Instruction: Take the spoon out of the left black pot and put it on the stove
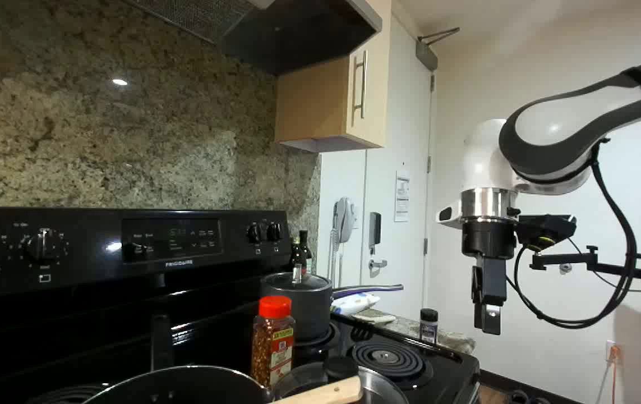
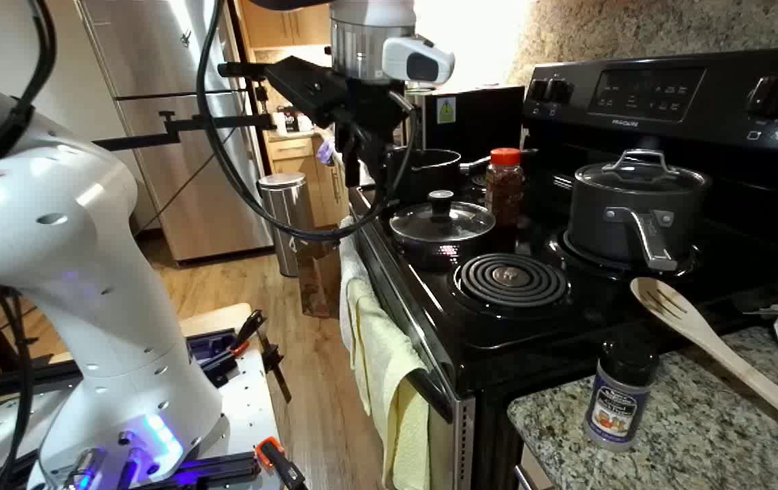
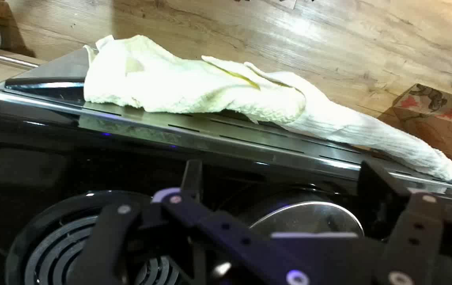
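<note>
Although only a wooden end shows beside the left pot (image 1: 197, 384), the spoon (image 1: 331, 393) is likely propped inside, handle out for grasping. The pincer (image 3: 281, 170) hangs wide and unladen above the stove (image 2: 545, 327), presumably spread to straddle that handle.

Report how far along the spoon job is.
Done: apparently nothing; what looks like the wooden spoon's handle shows by the black pot, the rest out of frame. In hand: nothing; the gripper is open. Left: grasp the spoon, lift it out, lay it on the electric coil stove.
</note>
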You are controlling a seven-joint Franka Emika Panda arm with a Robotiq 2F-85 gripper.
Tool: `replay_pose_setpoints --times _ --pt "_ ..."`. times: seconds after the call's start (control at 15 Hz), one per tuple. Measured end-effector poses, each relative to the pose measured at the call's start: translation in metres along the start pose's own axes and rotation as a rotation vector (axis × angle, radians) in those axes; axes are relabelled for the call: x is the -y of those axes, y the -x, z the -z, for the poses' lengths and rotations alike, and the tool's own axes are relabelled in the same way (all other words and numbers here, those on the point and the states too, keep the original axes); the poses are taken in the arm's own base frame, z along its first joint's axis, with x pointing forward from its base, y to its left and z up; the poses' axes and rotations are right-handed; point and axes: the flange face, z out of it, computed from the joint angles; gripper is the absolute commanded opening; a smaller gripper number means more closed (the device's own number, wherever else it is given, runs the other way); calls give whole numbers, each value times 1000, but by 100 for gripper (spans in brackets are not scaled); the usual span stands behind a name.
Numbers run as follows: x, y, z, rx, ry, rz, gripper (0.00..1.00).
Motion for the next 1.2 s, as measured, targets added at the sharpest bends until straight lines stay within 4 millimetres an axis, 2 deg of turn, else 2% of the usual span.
replay_pose_setpoints --times 0.33,0.67,0.8,0.93,1.2 --pt "4 -2 3 -1 18 14 100" --pt "28 -7 20 109 176 115 100" --pt "47 -10 26 161 240 170 100" --pt "74 -16 28 198 288 240 100" --pt "132 -33 14 242 343 387 100"
